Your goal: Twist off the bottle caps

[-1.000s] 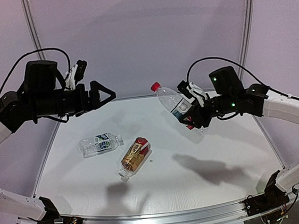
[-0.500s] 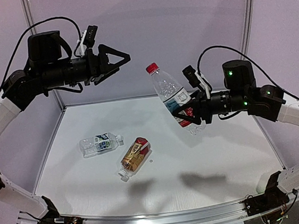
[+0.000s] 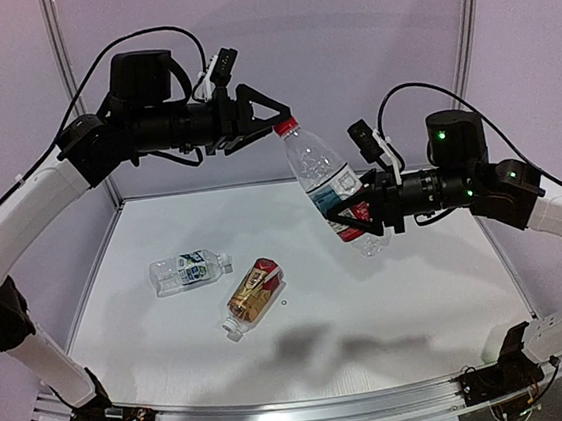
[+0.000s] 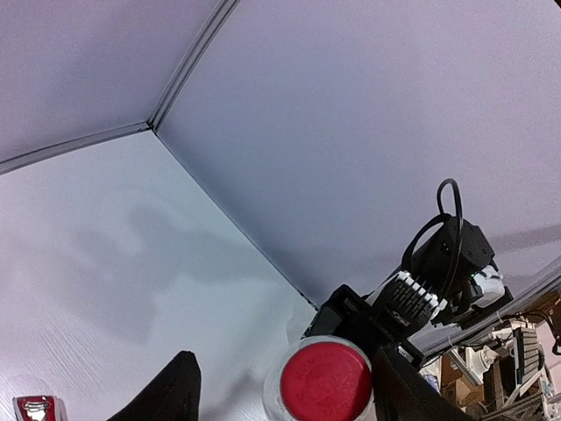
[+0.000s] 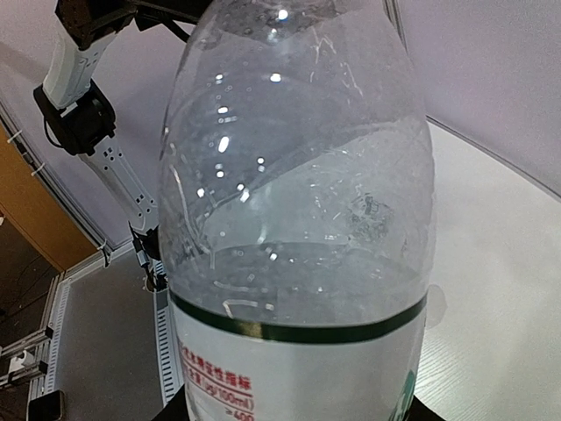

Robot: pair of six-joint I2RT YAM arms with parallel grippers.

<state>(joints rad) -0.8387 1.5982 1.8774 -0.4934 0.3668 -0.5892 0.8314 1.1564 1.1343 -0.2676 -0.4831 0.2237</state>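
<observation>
While the right gripper clamps the clear bottle aloft and tilted over the table, its red cap sits between the left gripper's parted jaws, nearer one than the other.

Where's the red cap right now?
Top view, upper centre: red cap on the bottle the right gripper holds aloft, sitting between the open fingers of the left gripper.

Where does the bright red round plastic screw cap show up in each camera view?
Top external: the bright red round plastic screw cap sits upper centre.
Left wrist: the cap is at the bottom edge, right of centre, between the left fingers.
Right wrist: not in it.
Shared landmark: the clear plastic bottle it tops.
</observation>
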